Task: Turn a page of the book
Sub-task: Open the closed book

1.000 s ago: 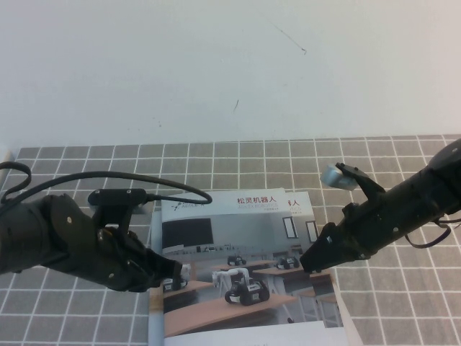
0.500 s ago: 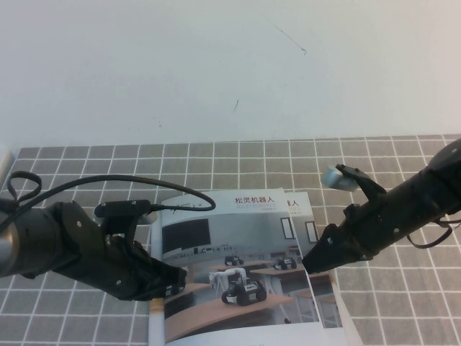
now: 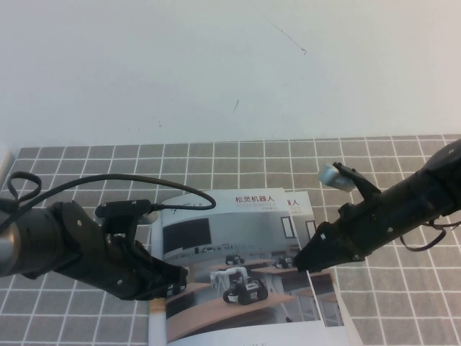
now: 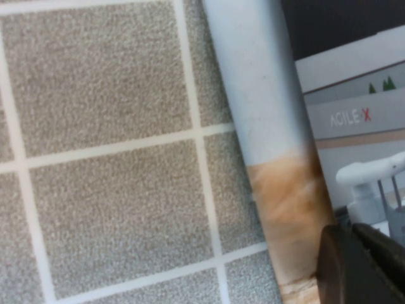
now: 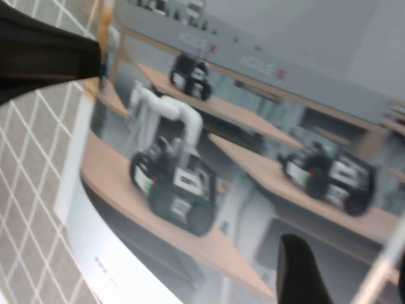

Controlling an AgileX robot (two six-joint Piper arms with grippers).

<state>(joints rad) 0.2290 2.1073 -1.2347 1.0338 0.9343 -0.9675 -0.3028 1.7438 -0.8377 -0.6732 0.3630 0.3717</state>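
One book (image 3: 238, 270) lies on the grey checked bench (image 3: 86, 162), at the near middle, with a second like brochure (image 3: 328, 303) showing only as an edge strip along its right side. The page (image 3: 230, 252), its cover leaf with the photo of robot arms on wooden desks, bows up from the book, its right edge lifted. Two arms reach in. The right hand (image 3: 301, 263) is at that lifted right edge, its fingers wide open, one dark fingertip (image 5: 297, 269) lying over the photo. The left hand (image 3: 176, 277) sits at the book's left spine edge, low on the cover; its fingers are together.
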